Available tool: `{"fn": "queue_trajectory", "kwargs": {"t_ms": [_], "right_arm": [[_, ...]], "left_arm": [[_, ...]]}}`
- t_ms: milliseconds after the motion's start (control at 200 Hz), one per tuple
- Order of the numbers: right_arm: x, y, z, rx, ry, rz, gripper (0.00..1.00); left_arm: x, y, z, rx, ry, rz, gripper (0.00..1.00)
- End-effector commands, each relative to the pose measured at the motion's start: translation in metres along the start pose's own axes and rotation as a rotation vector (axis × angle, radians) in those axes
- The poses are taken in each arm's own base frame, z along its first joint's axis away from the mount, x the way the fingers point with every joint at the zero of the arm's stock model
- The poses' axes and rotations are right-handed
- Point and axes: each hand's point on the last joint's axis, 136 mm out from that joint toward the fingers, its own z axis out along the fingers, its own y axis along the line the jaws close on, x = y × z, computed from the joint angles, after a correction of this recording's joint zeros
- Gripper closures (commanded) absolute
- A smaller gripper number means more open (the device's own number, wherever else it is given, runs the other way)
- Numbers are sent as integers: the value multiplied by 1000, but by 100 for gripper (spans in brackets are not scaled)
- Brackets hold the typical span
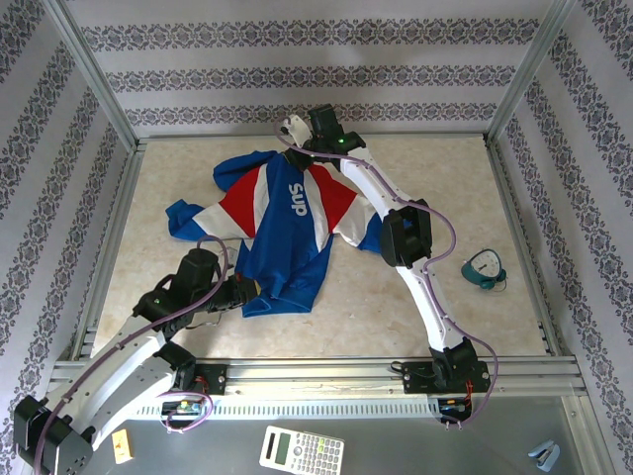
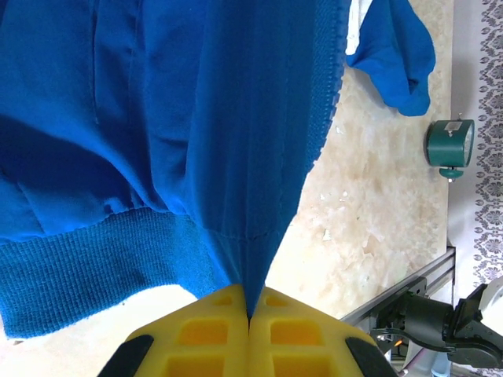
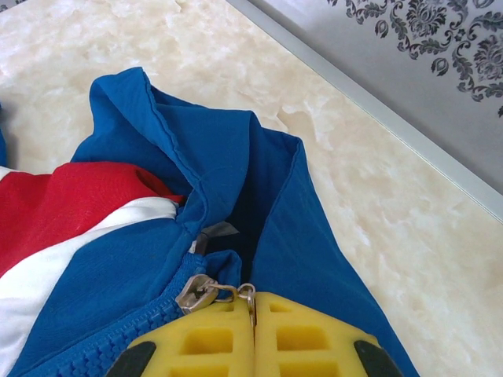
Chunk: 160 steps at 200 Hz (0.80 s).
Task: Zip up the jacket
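— Where was the jacket (image 1: 287, 233)?
— It lay around the middle of the table (image 1: 396, 297), collar toward the table's far edge.
— And the claws?
— The left gripper (image 2: 249, 312), toward the table's near edge, pinched the blue hem (image 2: 78, 275). The right gripper (image 3: 254, 302), near the far edge, was pressed together on the zipper pull (image 3: 206, 292).

white lettering (image 1: 297, 198) "Sup", sideways on the blue chest stripe of the jacket (image 1: 282, 259)
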Motion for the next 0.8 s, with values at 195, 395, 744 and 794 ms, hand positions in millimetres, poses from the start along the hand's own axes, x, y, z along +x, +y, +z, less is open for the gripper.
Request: {"fn": "queue_trajectory", "kwargs": {"t_ms": [195,395,744,794], "right_arm": [[-51,-94,-65,304,-173,2,71],[-53,-78,-85,311,-147,-19,61],[-46,-26,-154,320,-189,12,51],[-42,-17,-165,320,-189,22,50]], "left_arm": [[45,30,8,-54,186,-99,82],[28,23,2,-52,131,-64,61],[-44,1,-32,-128,-92,141,50],[-63,-6,-42,-157,-150,206,48]]}}
